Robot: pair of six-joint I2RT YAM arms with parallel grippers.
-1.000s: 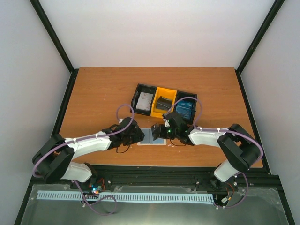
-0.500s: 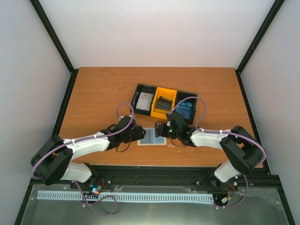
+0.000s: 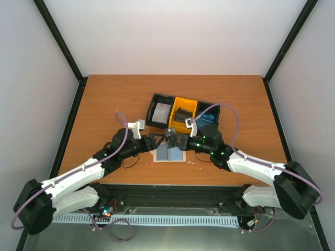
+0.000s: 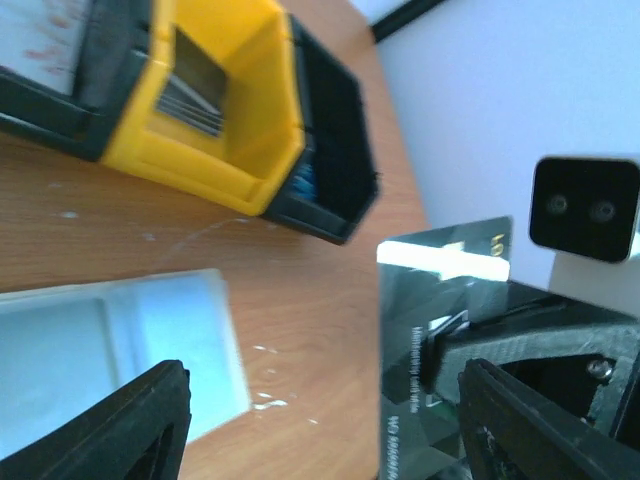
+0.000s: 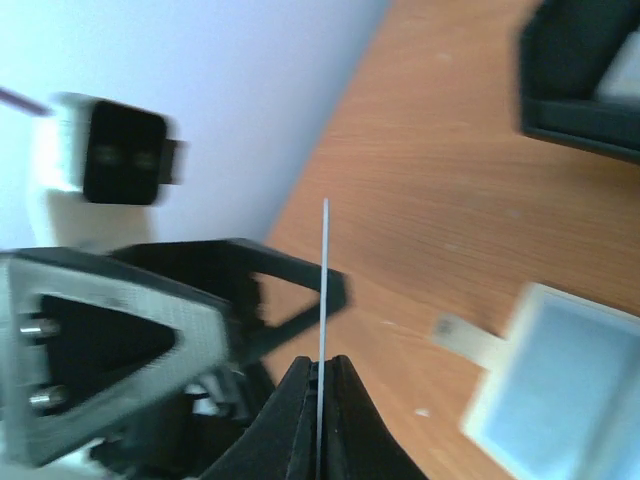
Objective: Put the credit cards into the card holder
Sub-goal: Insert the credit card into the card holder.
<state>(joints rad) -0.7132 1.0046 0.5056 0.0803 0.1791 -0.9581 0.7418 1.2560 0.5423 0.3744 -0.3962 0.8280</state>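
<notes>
My right gripper [image 5: 320,385] is shut on a dark credit card [image 3: 171,134], which shows edge-on [image 5: 324,290] in the right wrist view and stands upright above the table. My left gripper [image 4: 340,430] is open, its fingers close to that card [image 4: 440,330] without touching it. The card holder [image 3: 168,154] lies unfolded on the table below both grippers, pale in the left wrist view [image 4: 110,350]. More credit cards lie in the tray: a grey-white one [image 3: 161,111], a dark one [image 3: 183,114] and a blue one [image 3: 207,121].
The black-and-yellow three-compartment tray [image 3: 157,98] stands just behind the card holder, its yellow bin [image 4: 215,110] close to the left gripper. The two grippers face each other tip to tip over the table's near middle. Black frame posts edge the table.
Both grippers have risen from the table and come together above the card holder. The left gripper has opened wider; the right still grips the card.
</notes>
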